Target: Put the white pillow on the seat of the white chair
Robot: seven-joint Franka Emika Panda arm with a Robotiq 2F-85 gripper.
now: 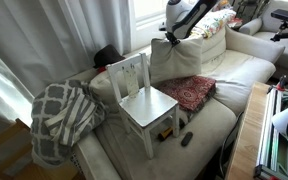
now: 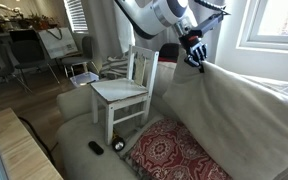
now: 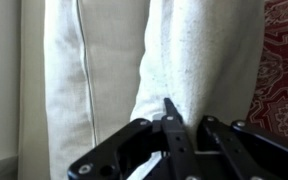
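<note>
Pinching what looks like a fold at the top edge of the white pillow [image 3: 184, 60], the gripper [image 3: 187, 118] has its jaws drawn narrow. Cream fabric fills the wrist view right up against them, and I cannot tell how deep the cloth sits between them. Just beyond, the pillow leans against the back of the sofa [image 1: 216, 120], its lower edge by the red patterned cushion [image 2: 169, 155]. The white chair [image 2: 124, 92] stands on the sofa farther along, its seat bare and apart from the pillow. Farthest off, a grey-white lattice blanket [image 1: 64, 115] lies heaped at the sofa's end.

The grip is the main worry: a shallow pinch on soft fabric may slip once the pillow's weight hangs from it. The pillow also looks wider than the seat, so a swinging corner could catch the backrest and tip the chair on the soft cushions. Set down off-centre, the pillow could slide off.
</note>
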